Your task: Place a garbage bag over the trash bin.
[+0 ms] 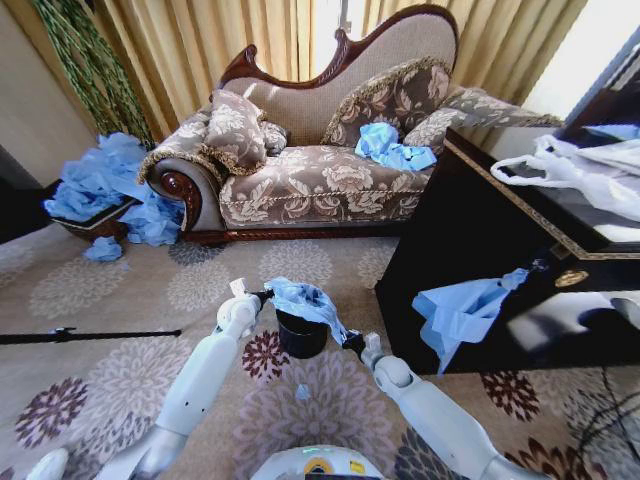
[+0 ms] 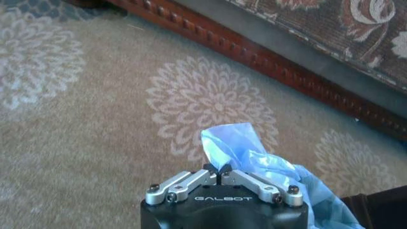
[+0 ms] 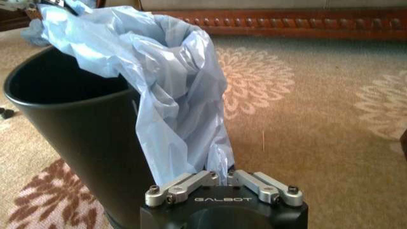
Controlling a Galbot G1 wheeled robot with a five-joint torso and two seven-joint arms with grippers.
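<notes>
The small black trash bin [image 1: 301, 336] stands on the patterned carpet between my two arms. A light-blue garbage bag [image 1: 305, 300] is stretched above its rim. My left gripper [image 1: 264, 295] is shut on the bag's far-left edge, with blue plastic [image 2: 254, 164] bunched past its fingertips [image 2: 218, 169]. My right gripper [image 1: 352, 340] is shut on the bag's other end, low beside the bin's right side. In the right wrist view the bag [image 3: 171, 95] drapes from over the bin's open mouth down its outer wall [image 3: 83, 143] into my right gripper [image 3: 220, 172].
A floral sofa [image 1: 310, 180] stands behind, with a blue bag [image 1: 388, 148] on its seat. A heap of blue bags [image 1: 105, 185] lies at far left. A black cabinet [image 1: 500, 260] at right carries white bags [image 1: 590, 170] and a hanging blue bag [image 1: 460, 310]. A black rod [image 1: 90, 335] lies on the carpet.
</notes>
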